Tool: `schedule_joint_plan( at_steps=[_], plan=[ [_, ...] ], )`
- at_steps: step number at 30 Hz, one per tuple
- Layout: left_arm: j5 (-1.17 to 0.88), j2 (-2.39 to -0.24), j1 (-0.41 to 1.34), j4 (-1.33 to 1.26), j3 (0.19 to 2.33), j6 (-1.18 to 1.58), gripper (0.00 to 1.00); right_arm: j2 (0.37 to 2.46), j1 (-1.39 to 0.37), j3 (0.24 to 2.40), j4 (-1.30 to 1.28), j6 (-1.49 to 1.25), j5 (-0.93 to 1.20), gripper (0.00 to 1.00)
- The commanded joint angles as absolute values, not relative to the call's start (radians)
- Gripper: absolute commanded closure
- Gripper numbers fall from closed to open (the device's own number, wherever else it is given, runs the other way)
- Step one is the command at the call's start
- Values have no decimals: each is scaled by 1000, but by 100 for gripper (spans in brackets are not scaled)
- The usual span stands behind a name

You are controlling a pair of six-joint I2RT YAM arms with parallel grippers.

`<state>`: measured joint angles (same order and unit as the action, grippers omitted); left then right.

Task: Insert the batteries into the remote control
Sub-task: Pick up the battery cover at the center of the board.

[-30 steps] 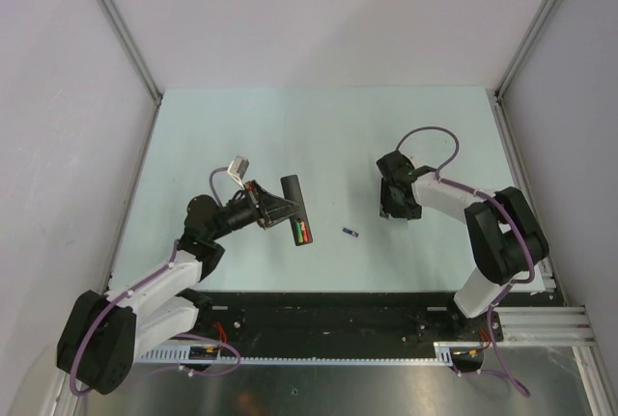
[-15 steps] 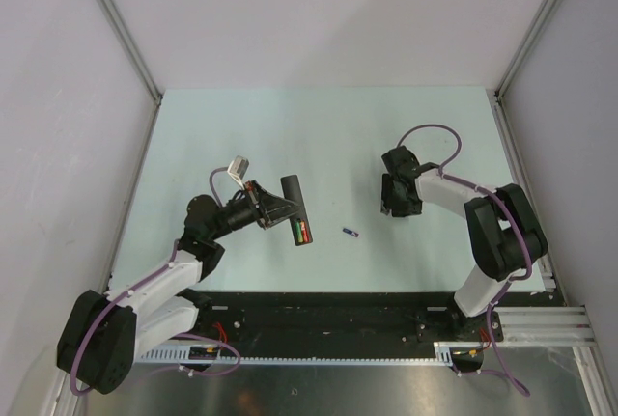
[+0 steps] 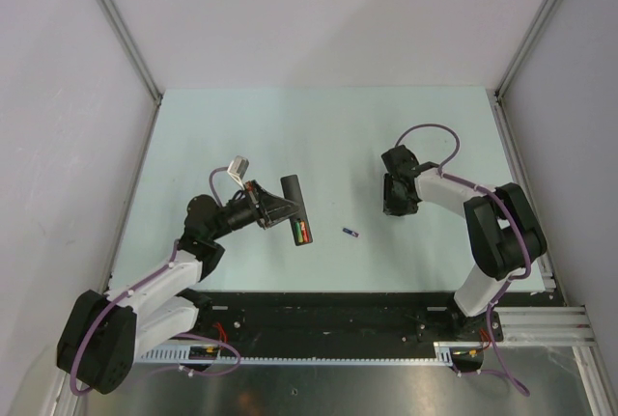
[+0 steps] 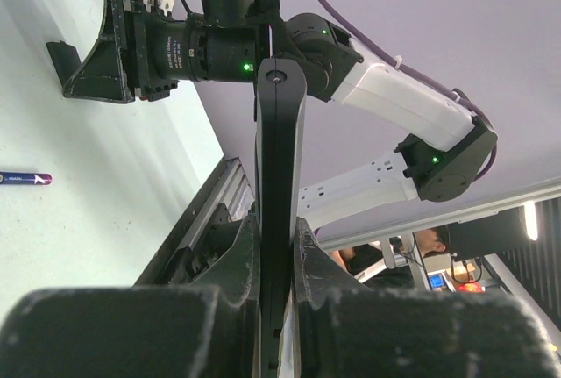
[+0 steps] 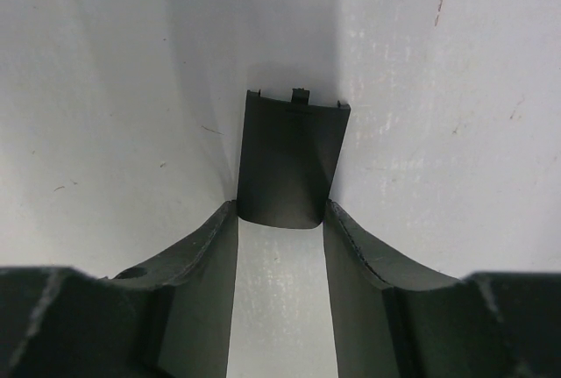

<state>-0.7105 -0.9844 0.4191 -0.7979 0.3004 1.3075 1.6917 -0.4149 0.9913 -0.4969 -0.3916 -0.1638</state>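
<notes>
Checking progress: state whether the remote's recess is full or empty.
Full: green battery and red battery sit inside the remote.

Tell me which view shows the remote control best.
Top external: it shows the remote control full length, the recess with its green and red batteries facing the camera. The left wrist view shows it only edge-on, clamped in the left end effector. The right wrist view does not show it.

Left of centre, tilted: slim black remote, green and red batteries in recess; to its right, loose blue-purple battery.
</notes>
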Motion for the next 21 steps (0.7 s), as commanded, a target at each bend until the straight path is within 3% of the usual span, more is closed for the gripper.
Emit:
schedule_joint_plan(
  at_steps=[1, 4, 8, 21],
  plan=[
    [-716, -983, 411, -824, 305, 1282, 100, 1712, -416, 994, -520, -406, -169, 60],
    [-716, -983, 411, -824, 308, 1279, 100, 1720, -417, 992, -522, -420, -175, 49],
    [-718, -982, 411, -819, 307, 1278, 100, 1718, -417, 992, -514, -451, -170, 42],
    [-719, -966, 410, -812, 298, 1270, 100, 1720, -426, 989, -511, -563, -158, 49]
  ],
)
